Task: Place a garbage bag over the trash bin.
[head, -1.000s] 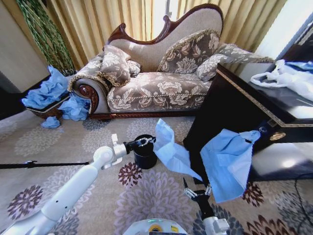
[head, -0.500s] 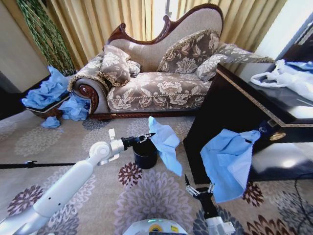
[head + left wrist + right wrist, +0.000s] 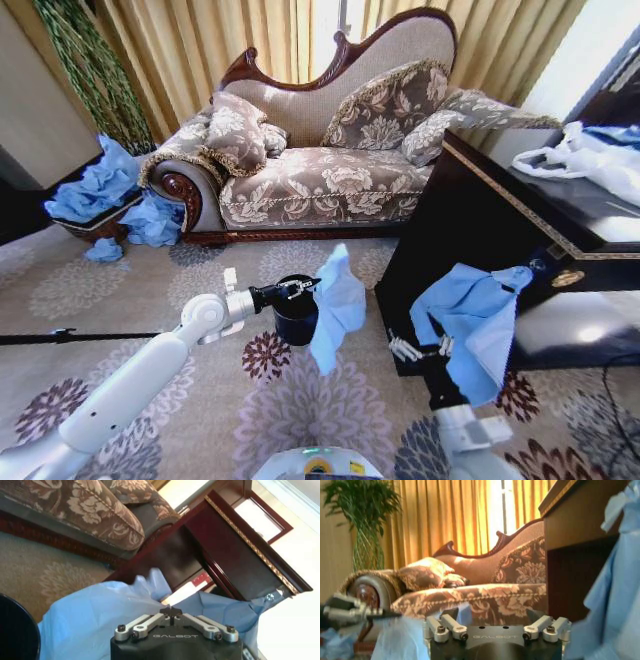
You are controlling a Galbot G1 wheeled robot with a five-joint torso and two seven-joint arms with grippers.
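Fingers of the left gripper are pinched tight on one edge of the garbage bag, right above the rim of the trash bin. From that pinch the bag hangs limp down the bin's side, mouth unopened. Well off from the bin, by the dark cabinet, the right gripper stands spread wide, holding nothing. The step looks like bringing the bag to the bin; next calls for opening the mouth and stretching it around the rim. "GALBOT" reads on both wrist housings.
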